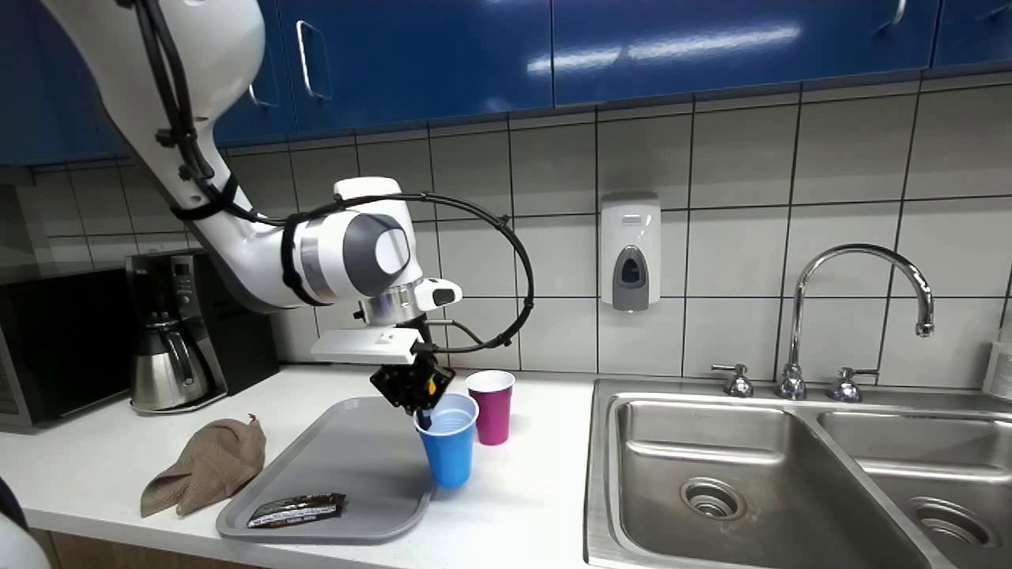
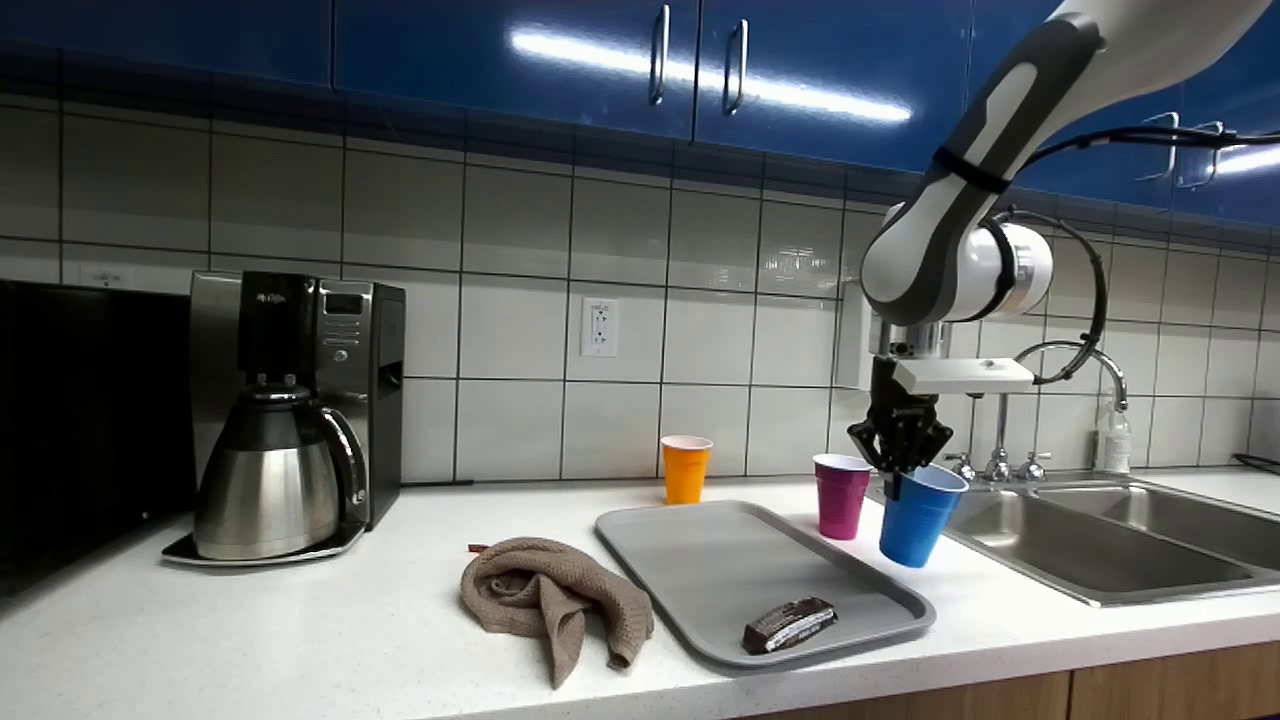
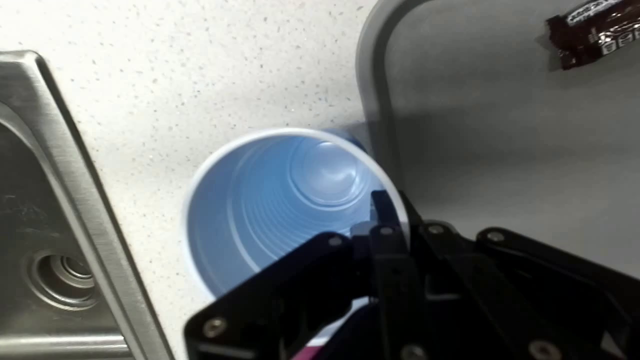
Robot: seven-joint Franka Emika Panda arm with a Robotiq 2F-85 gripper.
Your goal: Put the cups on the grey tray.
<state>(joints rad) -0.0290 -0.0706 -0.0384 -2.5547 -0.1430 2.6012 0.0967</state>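
My gripper (image 1: 424,419) is shut on the rim of the blue cup (image 1: 451,454), one finger inside and one outside, as the wrist view shows (image 3: 395,205). The blue cup (image 2: 915,525) leans a little, beside the right edge of the grey tray (image 2: 720,550); whether its base touches the counter I cannot tell. The magenta cup (image 2: 840,505) stands upright on the counter behind it, right of the tray. The orange cup (image 2: 686,472) stands behind the tray near the wall; in an exterior view only an orange speck (image 1: 432,386) shows through the gripper.
A wrapped bar (image 2: 790,625) lies on the tray's front part. A brown cloth (image 2: 555,595) lies left of the tray. The steel sink (image 1: 601,474) is at the right, with a faucet (image 1: 793,332). A coffee maker (image 2: 290,430) stands at the left.
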